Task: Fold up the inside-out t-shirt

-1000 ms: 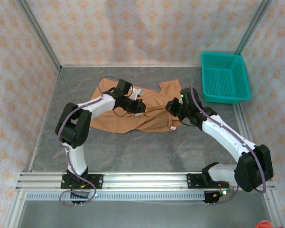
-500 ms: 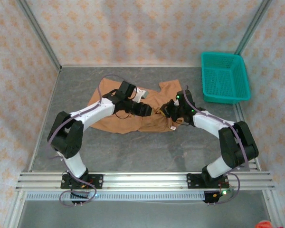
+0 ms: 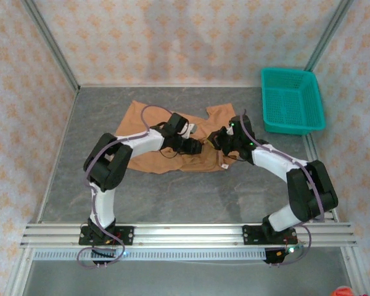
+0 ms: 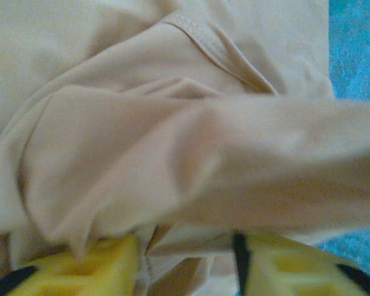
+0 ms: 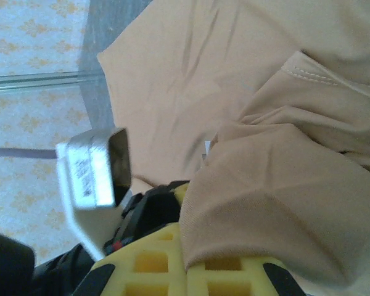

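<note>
Right gripper [image 3: 216, 139] pinches a fold of the t-shirt [image 3: 137, 117], clamped tight. Left gripper [image 3: 195, 147] sits just beside it mid-shirt, fingers [image 4: 80, 271] apart over the cloth.

Teal mesh basket [image 3: 293, 100] — far-right table [image 3: 172, 197] corner.

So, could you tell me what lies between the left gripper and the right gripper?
A bunched fold of the t-shirt spans the gap between left gripper and right gripper, seen in the top view.
</note>
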`<state>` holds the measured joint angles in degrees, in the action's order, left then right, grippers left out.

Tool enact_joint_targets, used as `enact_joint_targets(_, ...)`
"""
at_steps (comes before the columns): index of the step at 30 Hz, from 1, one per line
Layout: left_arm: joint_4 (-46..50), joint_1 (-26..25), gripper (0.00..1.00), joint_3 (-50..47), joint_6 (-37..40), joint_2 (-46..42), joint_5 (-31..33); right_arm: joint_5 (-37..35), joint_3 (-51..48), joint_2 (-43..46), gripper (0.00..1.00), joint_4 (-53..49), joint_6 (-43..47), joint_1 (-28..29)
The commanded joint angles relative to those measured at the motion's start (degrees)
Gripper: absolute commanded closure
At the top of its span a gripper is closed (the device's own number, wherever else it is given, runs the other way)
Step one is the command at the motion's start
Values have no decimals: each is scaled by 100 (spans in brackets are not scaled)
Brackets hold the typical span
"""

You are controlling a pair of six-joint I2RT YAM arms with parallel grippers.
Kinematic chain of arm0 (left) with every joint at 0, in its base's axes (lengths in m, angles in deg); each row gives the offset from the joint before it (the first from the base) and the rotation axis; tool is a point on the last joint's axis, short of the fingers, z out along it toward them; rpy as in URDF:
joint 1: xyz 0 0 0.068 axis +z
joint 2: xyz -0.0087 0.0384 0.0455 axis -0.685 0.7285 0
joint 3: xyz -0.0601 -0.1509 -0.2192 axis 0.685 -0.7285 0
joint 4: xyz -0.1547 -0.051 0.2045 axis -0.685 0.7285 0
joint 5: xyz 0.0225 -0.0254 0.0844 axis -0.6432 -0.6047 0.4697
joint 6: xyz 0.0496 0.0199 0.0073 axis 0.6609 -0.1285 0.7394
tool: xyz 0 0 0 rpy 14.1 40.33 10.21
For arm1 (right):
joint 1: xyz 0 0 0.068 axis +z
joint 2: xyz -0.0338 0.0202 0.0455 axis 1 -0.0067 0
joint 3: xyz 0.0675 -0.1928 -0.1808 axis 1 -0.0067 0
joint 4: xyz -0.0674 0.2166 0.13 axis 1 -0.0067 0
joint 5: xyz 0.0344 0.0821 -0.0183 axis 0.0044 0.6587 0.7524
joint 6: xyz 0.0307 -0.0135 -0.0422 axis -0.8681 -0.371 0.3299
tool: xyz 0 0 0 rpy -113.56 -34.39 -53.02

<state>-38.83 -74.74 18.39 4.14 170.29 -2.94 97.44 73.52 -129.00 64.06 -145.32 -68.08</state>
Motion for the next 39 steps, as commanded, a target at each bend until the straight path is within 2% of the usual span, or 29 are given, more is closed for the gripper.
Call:
enact_joint_targets(1, -448, -87, 42, 180, -426, 140, 375, -58, -35, 151, 100, 32, -2, -26)
enact_joint_targets(4, -531, -82, 38, 153, -588, 259, 532, -52, -128, 179, 100, 73, -9, -27)
enact_joint_targets(6, -445, -84, 45, 177, -652, 323, 616, -75, -209, 196, 100, 81, 7, -27)
enact_joint_targets(8, -390, -89, 66, 155, -656, 334, 648, -98, -297, 224, 100, 97, 20, -19)
enact_joint_targets(10, -321, -81, 97, 144, -632, 293, 699, -106, -399, 212, 100, 147, 9, -22)
enact_joint_targets(11, -255, -82, 100, 167, -609, 261, 720, -111, -436, 203, 100, 162, 16, -31)
enact_joint_targets(16, 332, -90, 100, 431, -341, -184, 771, -336, -560, 70, 100, -19, 245, -33)
enact_joint_targets(19, 662, -120, 100, 601, -161, -746, 841, -684, -582, -220, 100, -106, 343, -63)
enact_joint_targets(23, 802, -317, 100, 600, 241, -1478, 978, -738, -520, -964, 100, 452, -61, -291)
enact_joint_targets(27, 25, -578, 100, -323, 597, -2333, 1151, -466, -319, -1688, 100, 1172, -720, -500)
enact_joint_targets(31, -1028, -620, 100, -1700, 484, -3014, 1151, -263, -183, -1906, 100, 1440, -1016, -578)
enact_joint_targets(34, -998, -620, 100, -2279, 451, -3131, 1474, -236, -76, -1695, 100, 1044, -779, -579)
enact_joint_targets(37, -699, -615, 100, -2264, 357, -2870, 1622, -180, -5, -1369, 100, 655, -506, -569)
enact_joint_targets(38, -561, -611, 98, -2115, 331, -2722, 1587, -128, 33, -1248, 100, 509, -400, -547)
enact_joint_targets(39, -490, -611, 83, -1970, 291, -2570, 1529, -59, 77, -1119, 100, 312, -272, -530)
